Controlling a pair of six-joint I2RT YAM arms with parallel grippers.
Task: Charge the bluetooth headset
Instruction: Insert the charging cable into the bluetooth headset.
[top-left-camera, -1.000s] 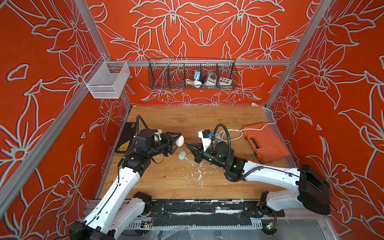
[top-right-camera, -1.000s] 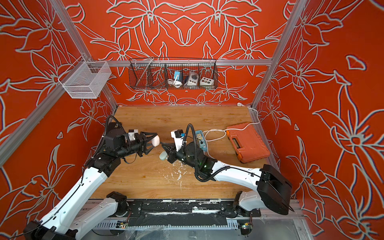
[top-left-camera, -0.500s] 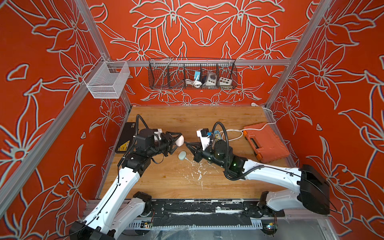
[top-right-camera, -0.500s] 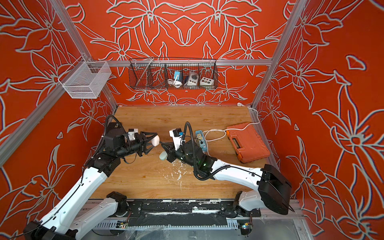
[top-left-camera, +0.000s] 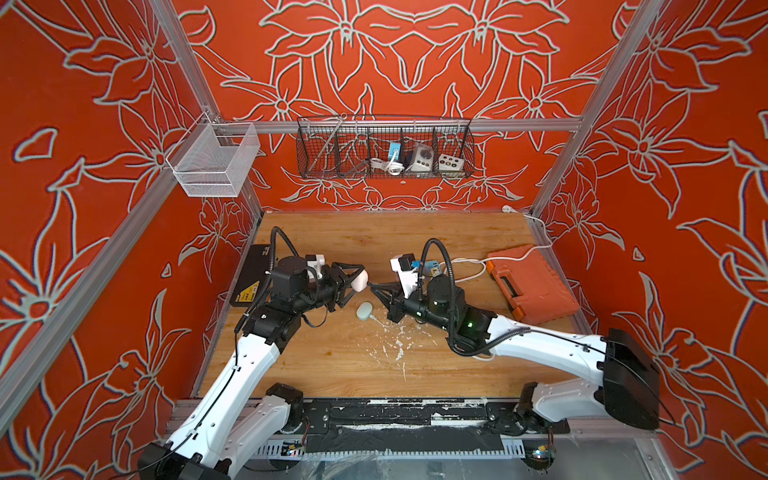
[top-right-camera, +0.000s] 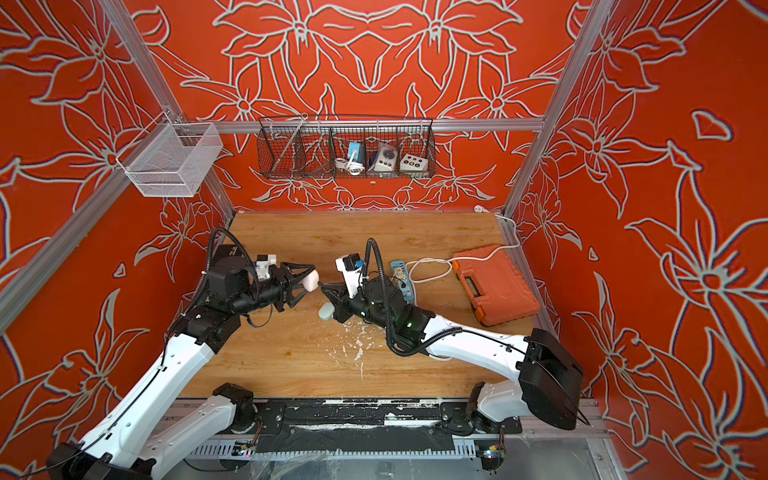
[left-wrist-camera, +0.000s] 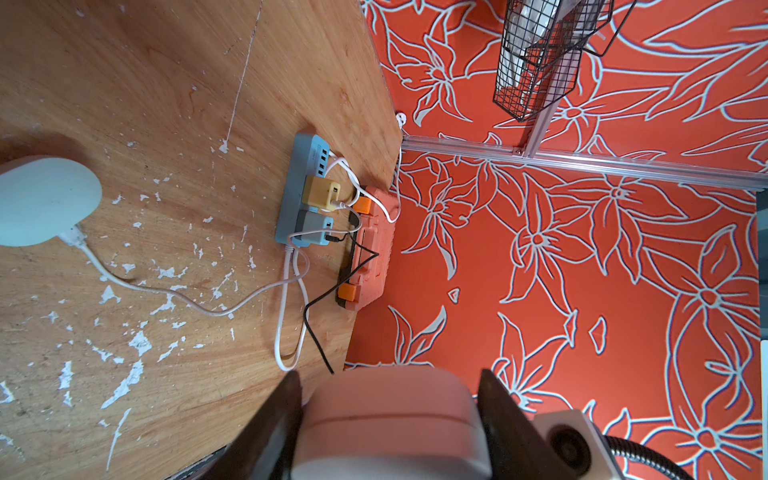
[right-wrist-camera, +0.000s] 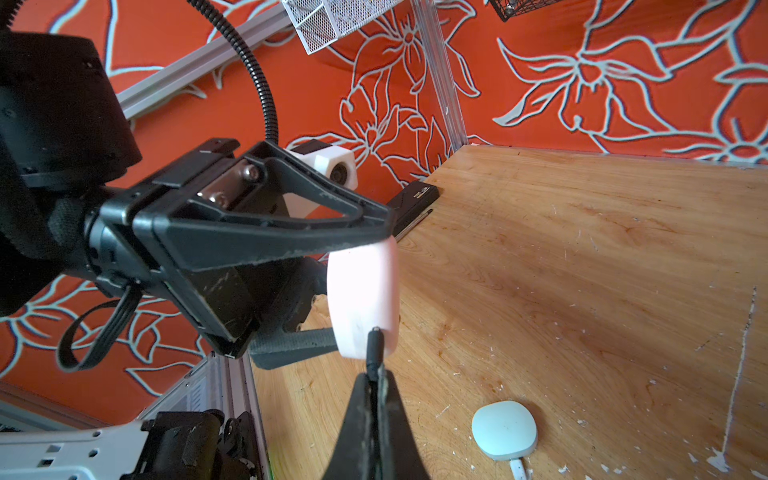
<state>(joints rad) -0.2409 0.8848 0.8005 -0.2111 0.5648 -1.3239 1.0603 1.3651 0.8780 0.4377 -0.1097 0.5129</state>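
Edging leftward, right tool (right-wrist-camera: 376, 375), clamped on the charging plug (right-wrist-camera: 375, 345), reaches the headset case (right-wrist-camera: 361, 295) mid-frame; left tool (top-left-camera: 355, 283) pinches its seemingly light, slick, rigid shell across both narrow ends.

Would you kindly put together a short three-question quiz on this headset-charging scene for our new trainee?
1. True or false: the left gripper holds the pink case clear of the table.
2. What does the shut right gripper pinch? A) a black plug B) a screwdriver C) a sponge
3. Fill in: the mint-green case lying on the table has a ____ cable plugged into it.
Key: 1 true; 2 A; 3 white.
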